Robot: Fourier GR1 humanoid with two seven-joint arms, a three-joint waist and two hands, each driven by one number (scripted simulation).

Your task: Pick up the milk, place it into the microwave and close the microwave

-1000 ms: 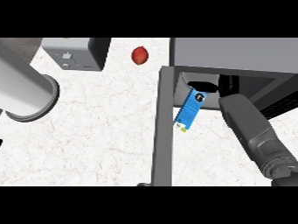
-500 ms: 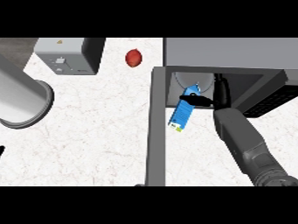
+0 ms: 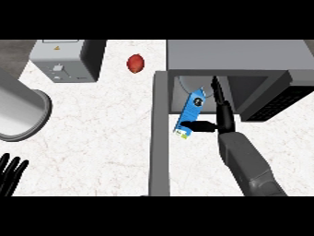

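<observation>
Having let go of the milk, right hand has thumb and fingers spread, drawing back from the blue carton at the microwave mouth. Carton tilted, top end just inside the cavity, bottom end w/ green label over the counter beside the open door. Left hand rests at lower left edge, fingers straight up & relaxed, holding nothing. Red fruit sits between a grey toaster and microwave, well apart from the carton. Big grey cylinder at left.
</observation>
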